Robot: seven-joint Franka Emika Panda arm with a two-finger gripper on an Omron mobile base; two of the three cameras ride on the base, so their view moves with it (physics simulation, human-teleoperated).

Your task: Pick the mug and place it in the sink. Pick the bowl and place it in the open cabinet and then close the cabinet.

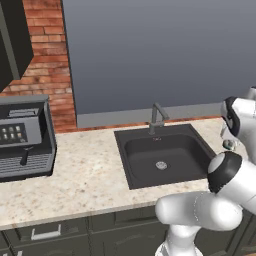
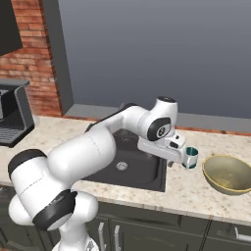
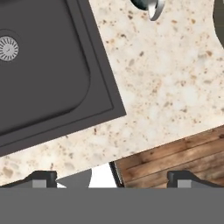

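One mug [image 2: 191,157], one bowl [image 2: 228,174], one sink [image 2: 128,169]

My left base camera sits behind the arm on its left, looking forward and down over the speckled beige stone table [image 1: 85,175] at the dark charcoal rectangular sink [image 1: 162,155] from a middling distance. My right base camera does the same from behind on the right, and both share that sink [image 2: 130,169] and the table around it. My hand camera looks straight down from close above, catching the sink's corner [image 3: 48,74] and the table edge.
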